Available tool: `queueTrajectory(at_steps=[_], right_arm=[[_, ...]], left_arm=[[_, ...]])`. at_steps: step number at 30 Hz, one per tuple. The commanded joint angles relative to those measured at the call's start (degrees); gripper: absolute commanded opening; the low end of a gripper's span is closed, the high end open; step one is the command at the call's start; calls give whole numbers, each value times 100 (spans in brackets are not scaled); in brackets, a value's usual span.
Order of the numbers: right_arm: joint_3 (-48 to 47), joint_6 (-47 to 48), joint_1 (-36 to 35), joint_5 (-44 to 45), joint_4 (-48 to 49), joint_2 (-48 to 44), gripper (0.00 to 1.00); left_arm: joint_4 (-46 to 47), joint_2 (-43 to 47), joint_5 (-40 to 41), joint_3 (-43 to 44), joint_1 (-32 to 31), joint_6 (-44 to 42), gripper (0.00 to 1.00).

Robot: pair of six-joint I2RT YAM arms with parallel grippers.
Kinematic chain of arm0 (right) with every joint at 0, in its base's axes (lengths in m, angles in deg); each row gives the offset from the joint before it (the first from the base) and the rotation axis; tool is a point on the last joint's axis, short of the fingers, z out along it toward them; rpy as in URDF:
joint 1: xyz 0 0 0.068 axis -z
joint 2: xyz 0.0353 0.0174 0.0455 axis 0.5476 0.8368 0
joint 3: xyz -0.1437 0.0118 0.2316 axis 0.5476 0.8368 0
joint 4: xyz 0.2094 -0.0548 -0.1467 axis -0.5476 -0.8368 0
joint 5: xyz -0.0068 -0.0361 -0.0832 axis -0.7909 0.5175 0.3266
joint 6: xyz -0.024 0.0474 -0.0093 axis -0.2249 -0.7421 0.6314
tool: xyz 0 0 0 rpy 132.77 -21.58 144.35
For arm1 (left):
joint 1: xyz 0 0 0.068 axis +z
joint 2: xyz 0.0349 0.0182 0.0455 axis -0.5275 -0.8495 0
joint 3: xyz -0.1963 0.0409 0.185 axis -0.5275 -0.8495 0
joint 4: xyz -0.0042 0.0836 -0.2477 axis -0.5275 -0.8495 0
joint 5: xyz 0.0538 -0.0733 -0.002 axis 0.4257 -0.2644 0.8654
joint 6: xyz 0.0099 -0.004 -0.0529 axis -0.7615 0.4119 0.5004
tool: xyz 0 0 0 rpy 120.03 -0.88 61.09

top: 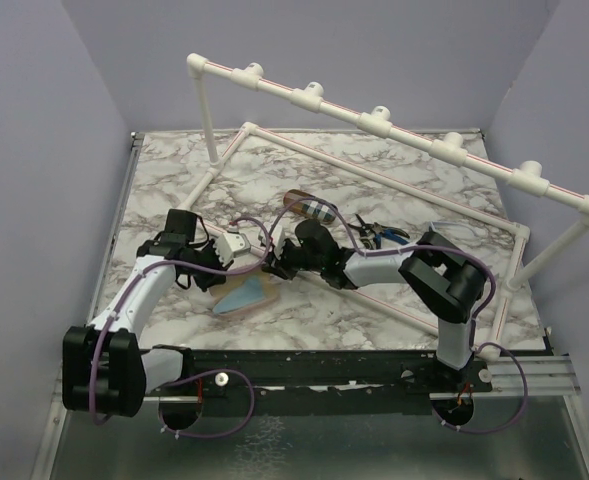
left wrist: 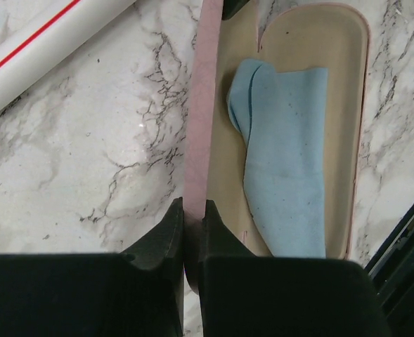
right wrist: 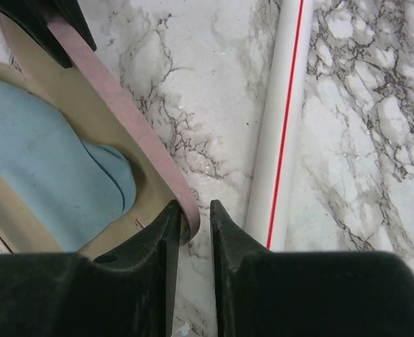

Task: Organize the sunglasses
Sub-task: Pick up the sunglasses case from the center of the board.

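Left gripper is pinching the pink case lid, right gripper narrowly parted; sunglasses seemingly lying right of the case, nearer the latter.

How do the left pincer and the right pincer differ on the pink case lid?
The left pincer is shut on the edge of the pink case lid; the right pincer stands slightly open at the lid's end. No gap shows at the left pincer; the marble table shows between the right pincer's fingers. Both are at the same lid.
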Motion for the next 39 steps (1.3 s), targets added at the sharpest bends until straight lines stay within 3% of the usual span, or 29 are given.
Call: queueTrajectory(at_steps=[1,5,11,17,23,27,31,39], right_arm=[[65,-304,144,242,345,-223,28],[158,-644,277,417,202,-681,42],[737,-1146,306,888,93,-1367,54],[1236,-2253,226,819,519,-1571,54],[1950,-2979,-53,1265,1356,-2035,51],[2044,-3407,-166,1227,1345,-2006,44],[2002,-3713,-392,1237,1417,-1754,39],[1761,-4170,-492,1268,1736,-713,41]], left_arm=[[292,342,347,204,-211,790,0],[726,465,1307,219,-412,1027,0],[595,828,1521,-493,-468,578,0],[354,1611,1350,-915,-652,-296,0],[1470,2099,1620,-1410,-1232,548,0],[2139,2294,2200,-1669,-1618,1066,0],[2414,2188,2537,-1769,-1776,1427,0],[2701,2167,2379,-2101,-1916,1482,0]])
